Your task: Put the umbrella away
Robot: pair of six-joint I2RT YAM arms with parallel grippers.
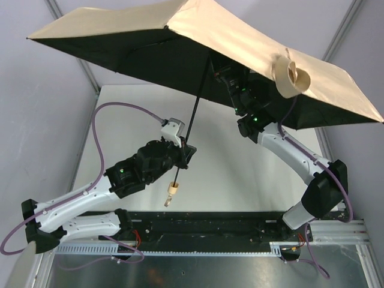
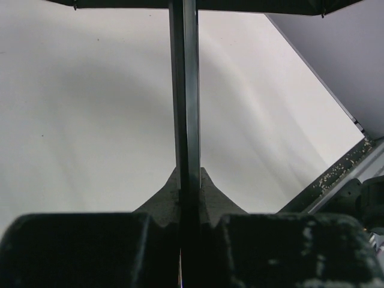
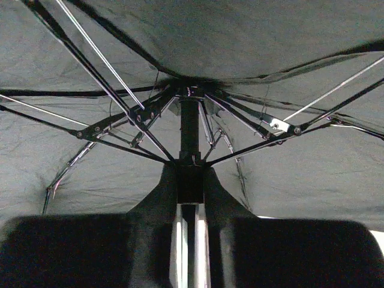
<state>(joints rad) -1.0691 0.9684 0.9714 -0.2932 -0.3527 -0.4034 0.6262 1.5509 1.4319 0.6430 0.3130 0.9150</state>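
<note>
The umbrella [image 1: 240, 42] is open above the table, its beige canopy up and its black underside facing down. Its thin black shaft [image 1: 197, 102] slants down to a small tan handle [image 1: 173, 189] that hangs free. My left gripper [image 1: 187, 149] is shut on the lower shaft [image 2: 183, 108], just above the handle. My right gripper [image 1: 223, 71] is under the canopy, shut on the shaft's black runner [image 3: 191, 180] where the ribs [image 3: 120, 123] meet. A beige strap loop [image 1: 292, 75] curls on top of the canopy at the right.
The white table top [image 1: 240, 168] lies under the umbrella. Grey walls and metal frame posts [image 1: 90, 78] stand close on the left and right. A black base rail [image 1: 204, 225] runs along the near edge. The canopy reaches past the table's sides.
</note>
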